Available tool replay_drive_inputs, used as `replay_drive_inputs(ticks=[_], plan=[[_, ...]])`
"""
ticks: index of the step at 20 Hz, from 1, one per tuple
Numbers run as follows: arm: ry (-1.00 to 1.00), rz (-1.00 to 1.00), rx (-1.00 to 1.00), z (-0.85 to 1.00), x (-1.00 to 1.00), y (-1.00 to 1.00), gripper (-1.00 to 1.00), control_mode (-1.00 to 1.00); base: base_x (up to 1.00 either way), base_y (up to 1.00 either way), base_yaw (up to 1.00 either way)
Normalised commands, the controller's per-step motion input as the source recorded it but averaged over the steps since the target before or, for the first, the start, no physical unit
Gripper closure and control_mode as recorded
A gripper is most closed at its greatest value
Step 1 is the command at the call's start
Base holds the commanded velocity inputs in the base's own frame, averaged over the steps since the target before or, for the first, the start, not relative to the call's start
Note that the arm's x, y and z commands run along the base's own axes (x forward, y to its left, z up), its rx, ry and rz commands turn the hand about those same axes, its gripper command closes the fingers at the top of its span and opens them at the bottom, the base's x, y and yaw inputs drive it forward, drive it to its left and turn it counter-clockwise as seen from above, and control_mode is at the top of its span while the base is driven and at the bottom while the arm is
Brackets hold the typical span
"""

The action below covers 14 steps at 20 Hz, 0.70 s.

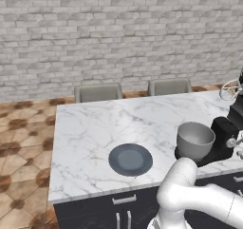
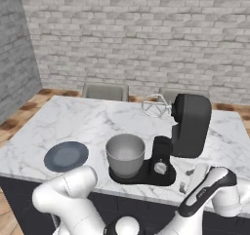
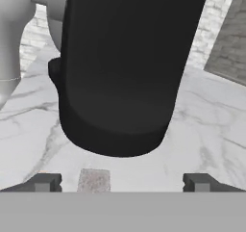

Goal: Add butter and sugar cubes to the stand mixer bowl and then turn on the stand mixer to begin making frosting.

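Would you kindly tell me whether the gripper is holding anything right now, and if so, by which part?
Nothing is held. The gripper is open, its fingertips wide apart with a small speckled block on the counter between them, facing the back of the stand mixer.

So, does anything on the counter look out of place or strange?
The stand mixer has its head tilted up, whisk in the air, above the stand mixer bowl. The plate lies bare. Nothing looks spilled or damaged.
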Motion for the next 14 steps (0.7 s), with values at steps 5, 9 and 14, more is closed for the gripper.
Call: replay_drive_inputs(ticks=[5,9,14], plan=[[-0.01,0.02,0.01,-0.45,0.04,-0.21,-1.00,-1.00,0.00,0.00,0.00],[-0.05,0.00,0.00,-0.50,-0.15,-0.01,-1.00,-1.00,0.00,0.00,0.00],[-0.06,0.00,0.00,-0.49,-0.32,0.00,-1.00,-1.00,0.00,0.00,0.00]])
